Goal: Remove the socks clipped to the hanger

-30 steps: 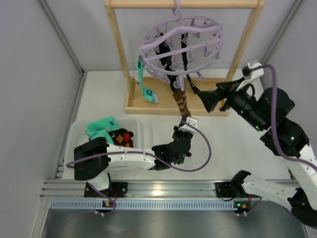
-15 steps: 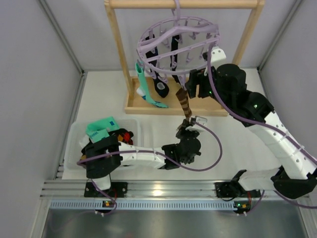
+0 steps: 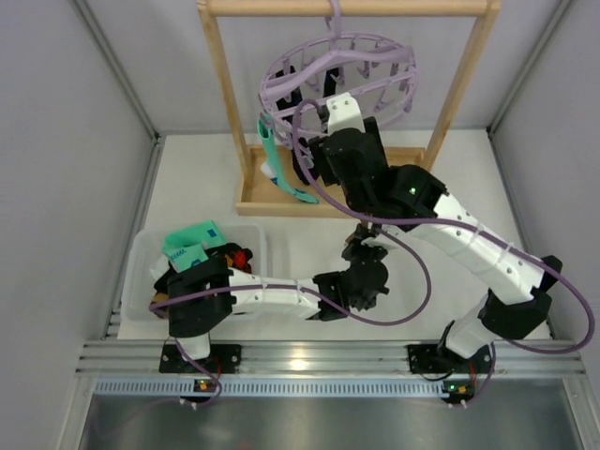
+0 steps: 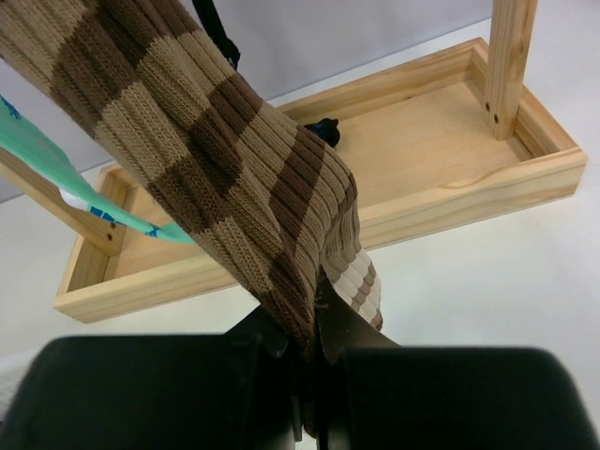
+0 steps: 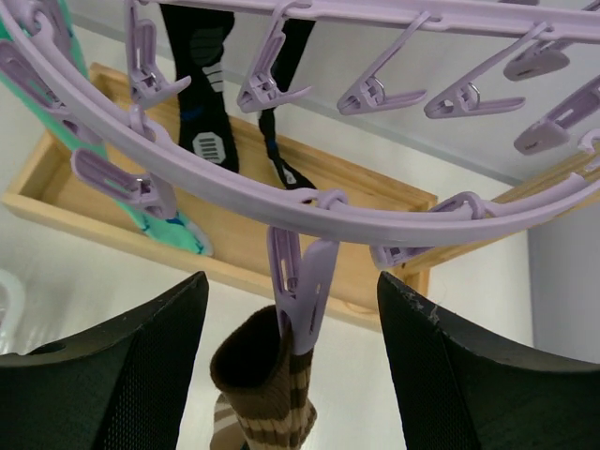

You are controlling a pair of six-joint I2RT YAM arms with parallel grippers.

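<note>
The lilac hanger [image 3: 375, 56] hangs from the wooden rack; its ring [image 5: 281, 192] crosses the right wrist view. A brown striped sock [image 5: 267, 394] hangs from one lilac clip [image 5: 300, 281]. My right gripper [image 5: 295, 361] is open, its fingers on either side of that clip and the sock's cuff. My left gripper [image 4: 314, 342] is shut on the lower end of the brown sock [image 4: 216, 159], below the hanger [image 3: 361, 246]. A mint-green sock [image 3: 272, 164] and black socks [image 5: 206, 94] stay clipped at the left and back. The right arm hides most of the brown sock from above.
The wooden rack frame [image 3: 225, 94] has a tray-like base [image 4: 422, 159] under the hanger. A white bin [image 3: 141, 253] at the near left holds mint socks and a red-black-orange sock [image 3: 234, 258]. Grey walls stand on both sides.
My right arm has swung from the right side to under the hanger, its open fingers now around the brown sock's clip. My left gripper has kept hold of the sock's lower end.
</note>
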